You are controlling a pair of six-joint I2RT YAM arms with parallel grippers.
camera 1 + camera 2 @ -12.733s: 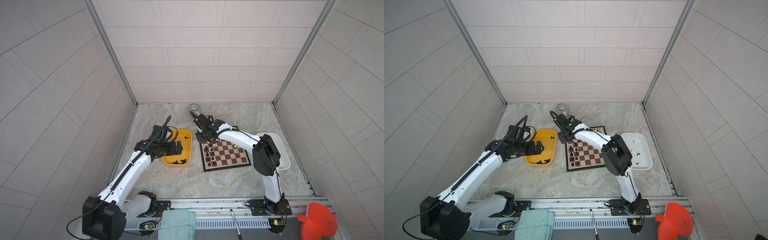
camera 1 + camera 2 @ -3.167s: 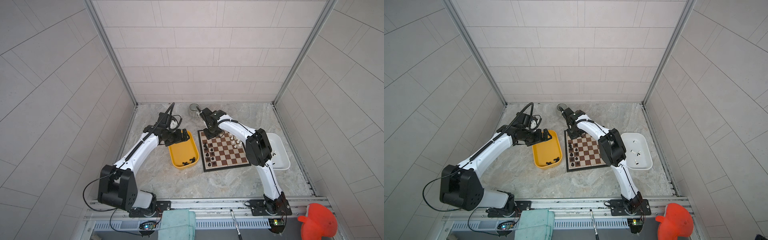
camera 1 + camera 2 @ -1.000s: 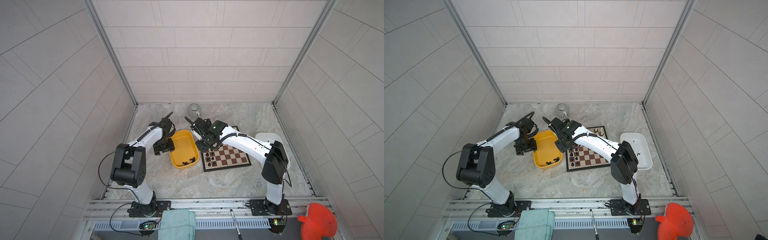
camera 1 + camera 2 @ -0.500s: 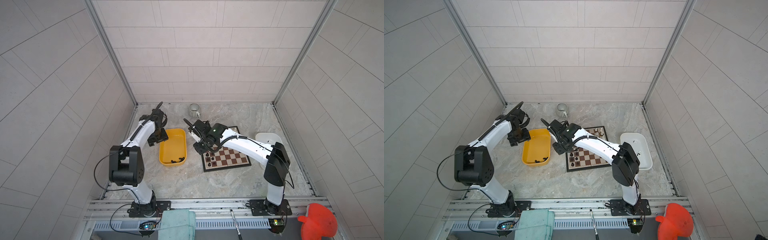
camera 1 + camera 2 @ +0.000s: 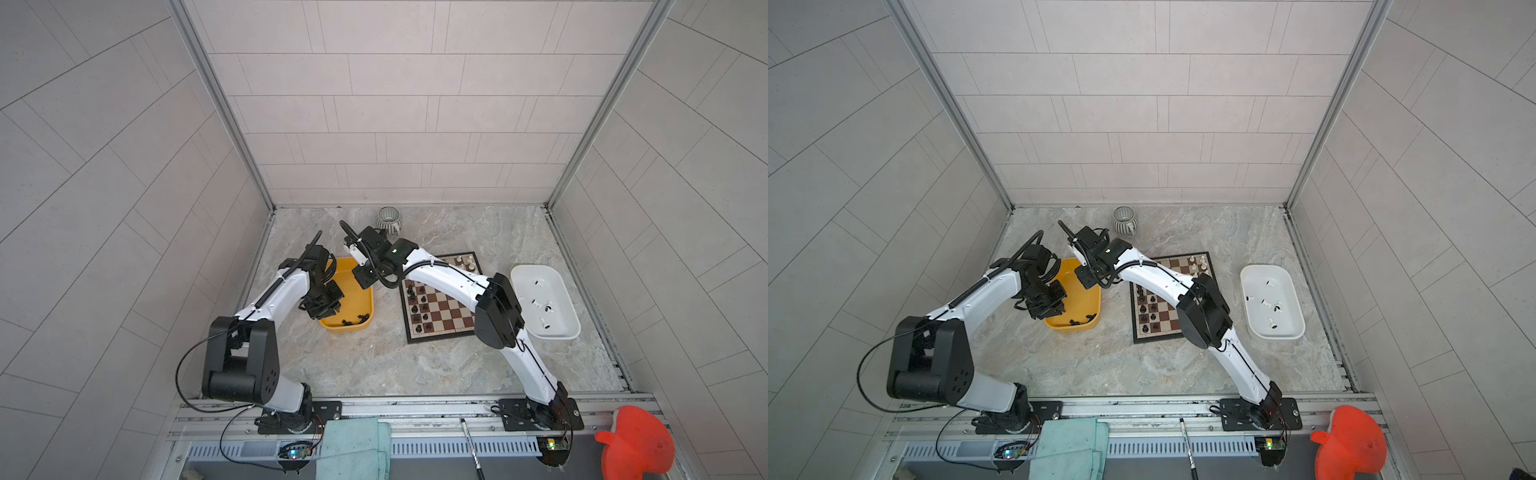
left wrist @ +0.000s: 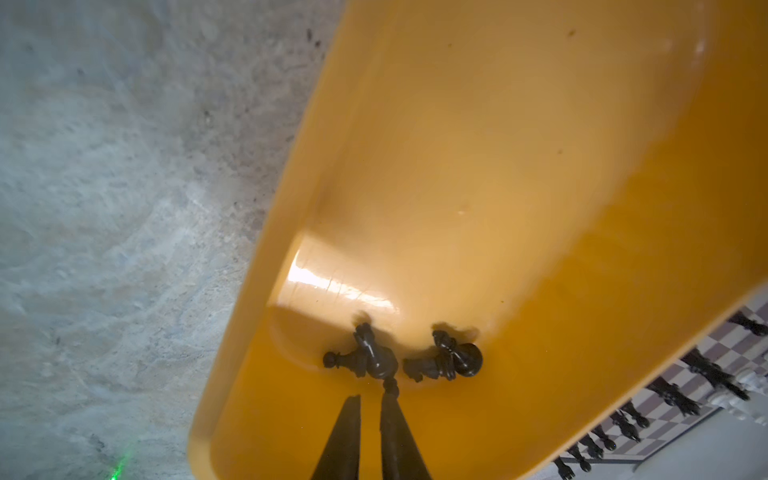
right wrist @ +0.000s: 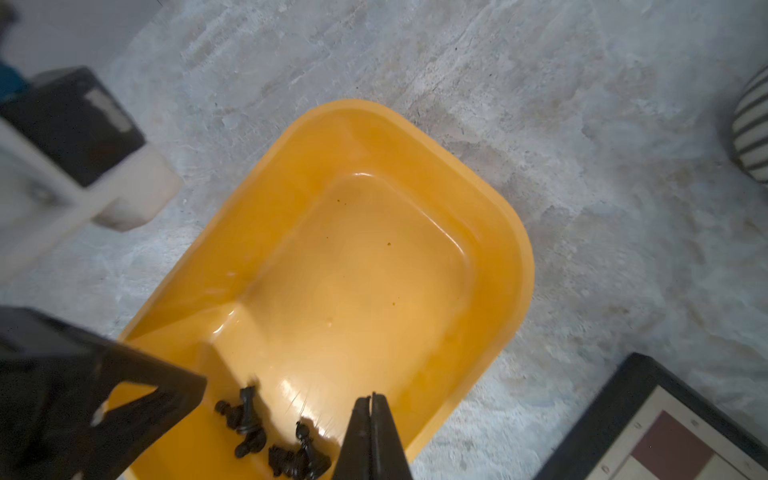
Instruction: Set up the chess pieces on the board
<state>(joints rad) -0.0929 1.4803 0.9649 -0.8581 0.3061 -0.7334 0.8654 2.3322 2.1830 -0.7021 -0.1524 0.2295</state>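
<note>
Several black chess pieces lie in a heap at the near end of the yellow tray. My left gripper hangs just above them with only a narrow slit between its fingers and nothing in that slit. One fingertip is next to a pawn's head. My right gripper is shut and empty, over the tray's side nearest the board. On the board, black pieces fill the left columns and white pieces stand at the far right corner. In both top views each gripper, left and right, is over the tray.
A white tray holding loose white pieces sits to the right of the board. A striped mug stands by the back wall. The two arms are close together over the yellow tray. A teal cloth lies on the front rail.
My left gripper has moved from the tray's far left corner to its near end, above the black pieces, and its jaws have narrowed. The right gripper has closed.
</note>
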